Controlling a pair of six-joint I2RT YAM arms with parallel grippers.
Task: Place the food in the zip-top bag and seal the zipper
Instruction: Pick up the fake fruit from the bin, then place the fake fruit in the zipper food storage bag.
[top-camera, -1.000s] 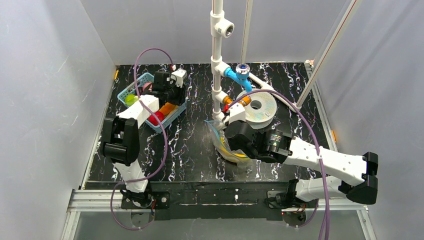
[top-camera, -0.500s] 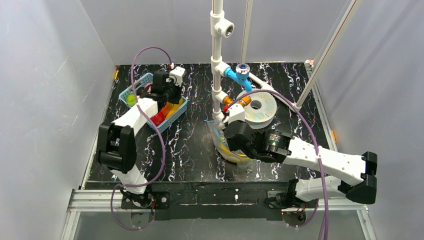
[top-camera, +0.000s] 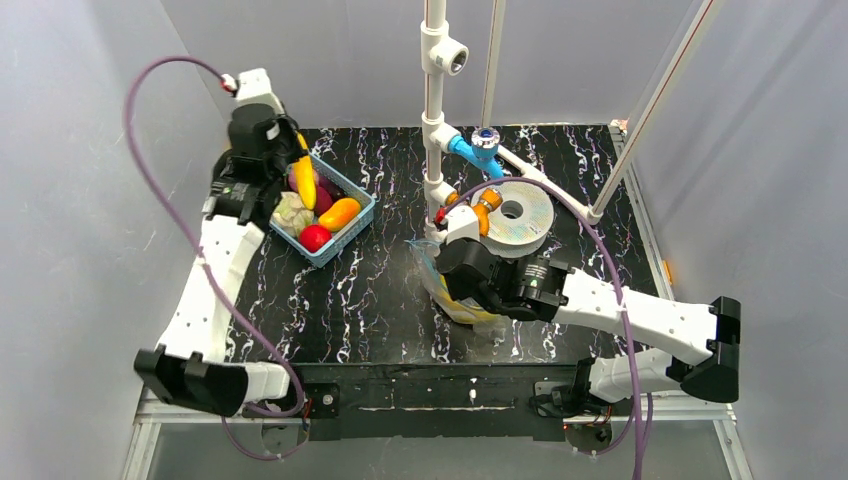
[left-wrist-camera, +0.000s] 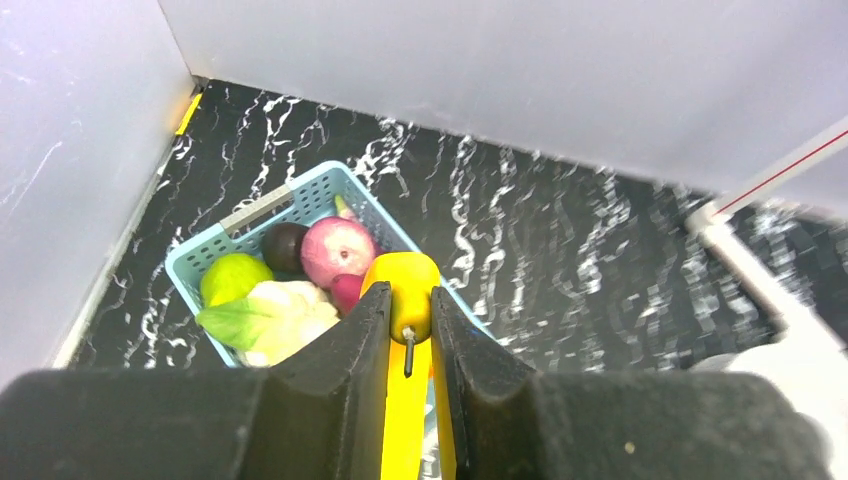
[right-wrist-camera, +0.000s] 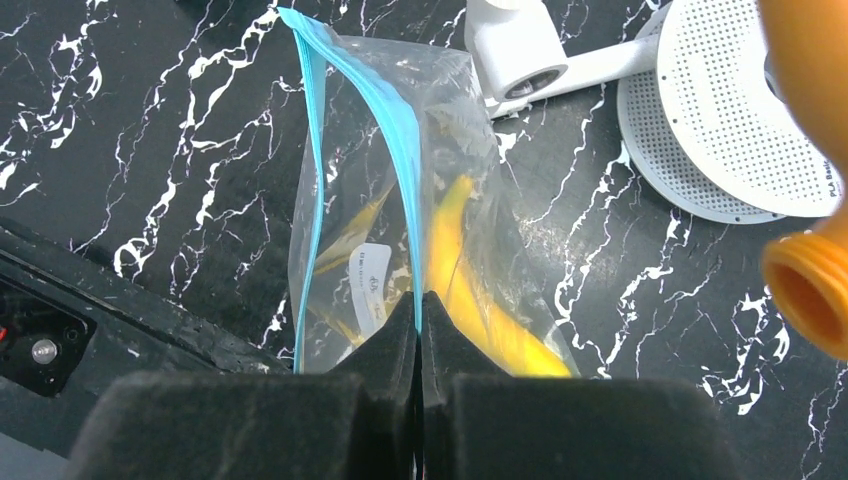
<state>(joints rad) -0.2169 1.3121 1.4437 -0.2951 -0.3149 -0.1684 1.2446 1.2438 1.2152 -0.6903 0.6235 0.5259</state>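
My left gripper is shut on a long yellow food piece with a dark stem, held up above the blue basket. From above, the yellow piece hangs over the basket at the back left. The clear zip-top bag stands mid-table with a yellow banana inside. My right gripper is shut on one side of its teal zipper; the other zipper side stands apart, leaving the mouth open. From above, the bag is mostly hidden under the right gripper.
The basket holds a green fruit, a pink onion, a cauliflower, a red tomato and an orange piece. A white pipe stand and a white perforated disc sit behind the bag. Walls close in left and back.
The left gripper has closed on the yellow food and lifted it out of the basket, the arm swinging up and left. The right gripper and the bag have stayed put.
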